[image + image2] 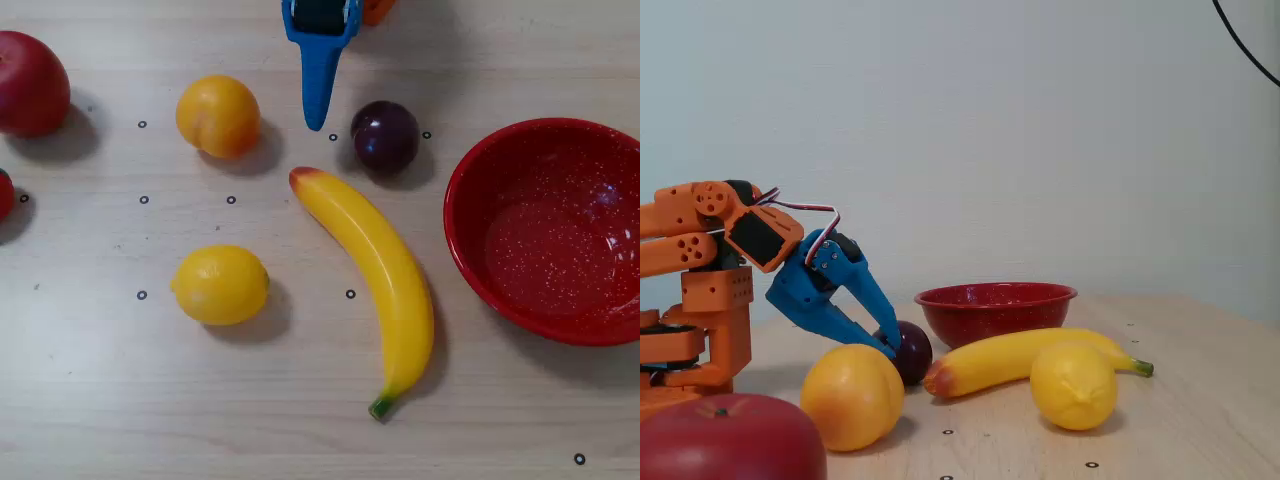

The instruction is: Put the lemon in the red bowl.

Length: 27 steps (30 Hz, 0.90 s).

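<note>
The lemon (220, 285) lies on the wooden table, left of the middle in the overhead view; in the fixed view the lemon (1072, 385) is in front, right of centre. The red bowl (458, 215) stands empty at the right edge; it is behind the fruit in the fixed view (995, 298). My blue gripper (316, 120) comes in from the top edge, its tips together and holding nothing. It points down beside a dark plum (385, 136), well away from the lemon. In the fixed view the gripper (890, 343) hangs low, its tip by the plum (914, 352).
A long banana (375, 270) lies between the lemon and the bowl. A rounder orange-yellow fruit (218, 116) sits behind the lemon, left of the gripper. A red apple (30, 82) is at the top left, and another red thing (5, 193) shows at the left edge.
</note>
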Tool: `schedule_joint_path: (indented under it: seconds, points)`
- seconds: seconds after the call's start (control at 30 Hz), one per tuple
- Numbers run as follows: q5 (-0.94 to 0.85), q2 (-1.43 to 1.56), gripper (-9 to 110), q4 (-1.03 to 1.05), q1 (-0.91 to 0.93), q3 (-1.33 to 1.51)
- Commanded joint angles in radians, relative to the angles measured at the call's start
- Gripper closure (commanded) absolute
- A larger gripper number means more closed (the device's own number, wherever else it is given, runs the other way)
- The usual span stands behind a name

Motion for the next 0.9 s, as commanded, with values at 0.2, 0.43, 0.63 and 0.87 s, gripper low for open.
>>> schedule_joint_path:
  seconds: [0.2, 0.43, 0.63, 0.87]
  points:
    - [-0.015, 0.014, 101, -0.015, 0.028, 0.008]
    - [-0.015, 0.014, 101, -0.015, 0.028, 0.008]
    - [-0.015, 0.014, 101, -0.015, 0.028, 0.008]
    - [0.038, 0.014, 101, -0.014, 0.066, 0.008]
